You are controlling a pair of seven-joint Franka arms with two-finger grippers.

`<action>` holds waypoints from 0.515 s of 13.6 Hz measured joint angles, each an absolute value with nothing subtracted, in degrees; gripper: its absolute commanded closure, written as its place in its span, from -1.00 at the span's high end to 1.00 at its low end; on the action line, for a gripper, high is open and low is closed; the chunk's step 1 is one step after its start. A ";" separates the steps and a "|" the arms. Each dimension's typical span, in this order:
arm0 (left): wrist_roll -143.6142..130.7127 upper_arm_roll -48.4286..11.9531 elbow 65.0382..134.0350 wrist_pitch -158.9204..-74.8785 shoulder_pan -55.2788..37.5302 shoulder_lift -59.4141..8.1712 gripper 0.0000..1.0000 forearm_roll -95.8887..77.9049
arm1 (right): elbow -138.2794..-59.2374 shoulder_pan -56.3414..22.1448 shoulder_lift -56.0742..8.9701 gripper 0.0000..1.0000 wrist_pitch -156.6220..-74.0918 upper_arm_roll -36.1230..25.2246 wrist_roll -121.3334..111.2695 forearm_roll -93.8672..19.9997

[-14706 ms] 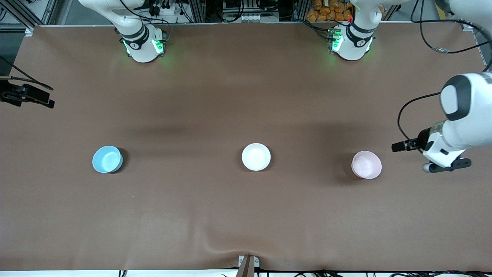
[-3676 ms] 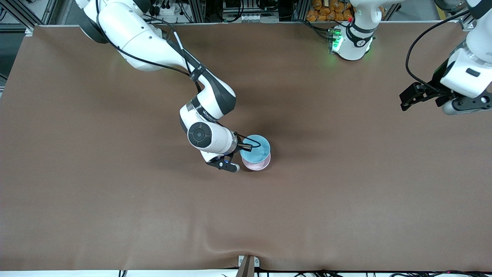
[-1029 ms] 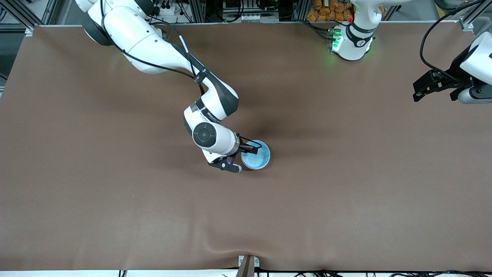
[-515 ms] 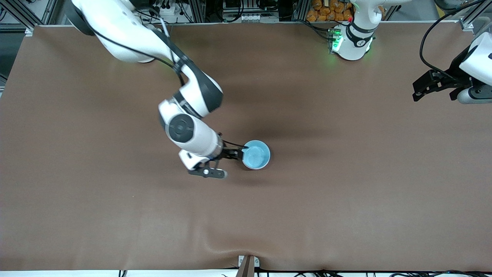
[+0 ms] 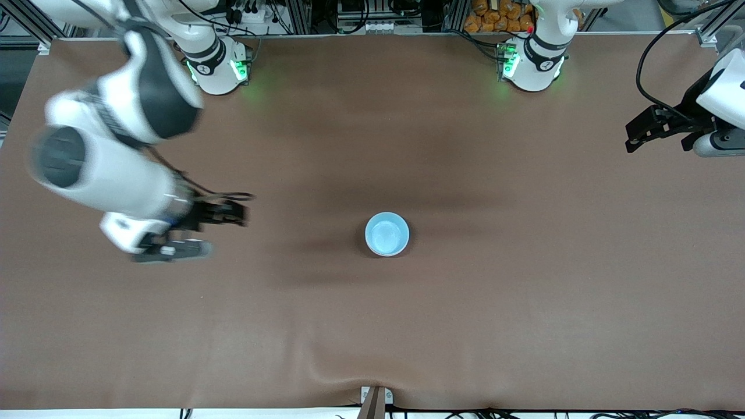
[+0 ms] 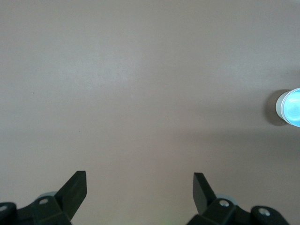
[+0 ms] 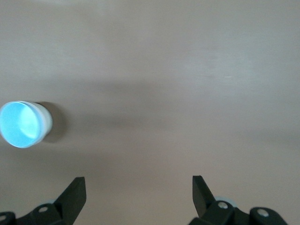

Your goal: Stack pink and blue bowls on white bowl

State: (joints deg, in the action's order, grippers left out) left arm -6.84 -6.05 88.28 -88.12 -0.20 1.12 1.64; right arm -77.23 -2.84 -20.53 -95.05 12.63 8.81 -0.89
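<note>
The blue bowl (image 5: 387, 234) sits on top of the stack at the middle of the table; the pink and white bowls under it are hidden in the front view. The stack also shows in the left wrist view (image 6: 291, 107) and the right wrist view (image 7: 23, 123), where a pale side wall shows below the blue bowl. My right gripper (image 5: 236, 214) is open and empty, up over bare table toward the right arm's end. My left gripper (image 5: 637, 135) is open and empty, over the table at the left arm's end.
The brown table cover (image 5: 465, 326) has a raised wrinkle at the edge nearest the front camera, by a small bracket (image 5: 375, 398). The arm bases (image 5: 218, 67) stand along the edge farthest from that camera.
My right gripper has let go of the blue bowl, risen and swung away toward the right arm's end. The blue bowl stays on the stack. The left arm has risen.
</note>
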 measured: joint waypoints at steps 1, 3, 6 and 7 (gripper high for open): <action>-6.84 -6.05 88.28 -88.12 -0.20 1.12 1.00 1.64 | -78.92 -2.40 -17.72 1.00 -94.24 9.81 5.67 -0.88; -6.84 -6.05 88.28 -88.05 -0.21 1.12 1.00 1.64 | -80.99 -2.26 -12.89 1.00 -90.42 3.39 -0.41 -0.90; -6.76 -6.05 88.27 -87.59 -0.21 1.14 1.00 1.64 | -81.69 -2.13 -7.56 1.00 -85.16 -3.53 -3.92 -0.92; -6.73 -6.05 88.25 -87.32 -0.22 1.15 1.00 1.64 | -81.75 -2.12 -5.89 1.00 -83.56 -4.58 -3.95 -0.90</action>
State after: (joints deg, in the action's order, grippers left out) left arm -6.73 -6.05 88.25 -87.32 -0.22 1.15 1.64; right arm -81.75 -2.12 -5.89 -83.56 -4.58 -3.95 -0.90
